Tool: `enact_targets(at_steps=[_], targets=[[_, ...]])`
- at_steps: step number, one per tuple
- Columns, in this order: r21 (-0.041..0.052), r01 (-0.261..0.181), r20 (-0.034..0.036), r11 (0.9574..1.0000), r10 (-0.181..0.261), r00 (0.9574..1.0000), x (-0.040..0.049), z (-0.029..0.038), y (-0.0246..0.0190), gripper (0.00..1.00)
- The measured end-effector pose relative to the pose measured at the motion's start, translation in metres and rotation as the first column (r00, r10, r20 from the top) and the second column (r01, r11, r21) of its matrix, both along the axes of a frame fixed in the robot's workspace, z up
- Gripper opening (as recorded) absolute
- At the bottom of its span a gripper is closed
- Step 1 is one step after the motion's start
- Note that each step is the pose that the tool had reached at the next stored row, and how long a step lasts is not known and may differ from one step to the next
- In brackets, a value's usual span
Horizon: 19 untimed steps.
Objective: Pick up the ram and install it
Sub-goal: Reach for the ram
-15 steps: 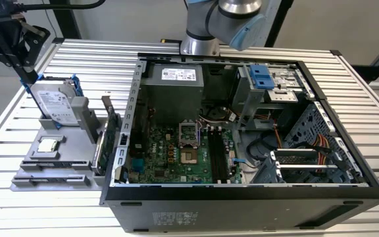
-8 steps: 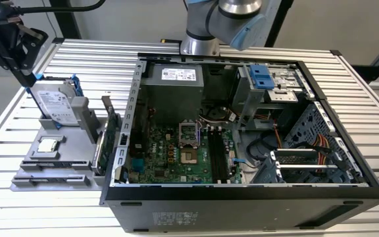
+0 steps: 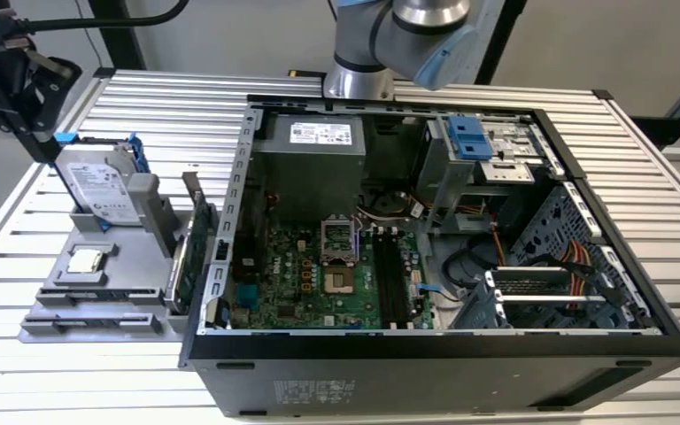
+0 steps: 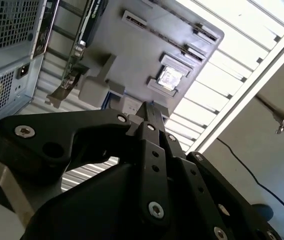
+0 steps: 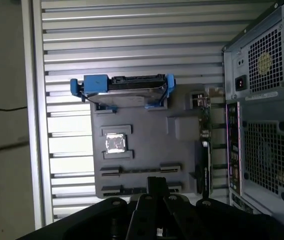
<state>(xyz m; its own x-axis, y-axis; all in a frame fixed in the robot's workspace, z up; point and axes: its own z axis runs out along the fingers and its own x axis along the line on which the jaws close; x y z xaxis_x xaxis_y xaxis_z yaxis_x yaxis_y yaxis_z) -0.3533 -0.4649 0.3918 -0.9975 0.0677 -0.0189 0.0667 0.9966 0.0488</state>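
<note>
My gripper (image 3: 47, 150) hangs at the exterior view's left, just above the back end of the grey parts holder (image 3: 104, 301). In both wrist views its black fingers meet at one tip (image 4: 151, 107) (image 5: 157, 181), shut, and no part shows between them. The ram is in view. The holder's two long narrow slots (image 5: 139, 170) near my fingertip each hold a ram stick. The open computer case (image 3: 435, 354) lies at centre, and the motherboard (image 3: 305, 274) with its black slots (image 3: 388, 279) faces up inside.
The holder carries a silver hard drive in a blue frame (image 3: 98, 190) (image 5: 132, 87), a square processor chip (image 3: 86, 259) (image 5: 114, 142) and a green card (image 3: 198, 239) standing on edge against the case. The arm's base (image 3: 358, 80) stands behind the case on the slatted table.
</note>
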Motion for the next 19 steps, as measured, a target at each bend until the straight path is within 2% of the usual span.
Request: enact_targets(at_steps=[2,5,10,19], targets=[[-0.0002,0.000,-0.0005,1.0000,0.000,1.0000,-0.0001,0.0000,-0.0034,0.00],[0.0000,-0.001,-0.0051,1.0000,0.001,1.0000,-0.0004,0.0000,-0.0073,0.00],[-0.0001,-0.017,-0.0067,0.9999,0.017,0.9998,-0.0030,-0.0001,-0.0103,0.00],[-0.0002,-0.096,-0.0054,0.9953,0.096,0.9953,-0.0059,-0.0002,-0.0125,0.00]])
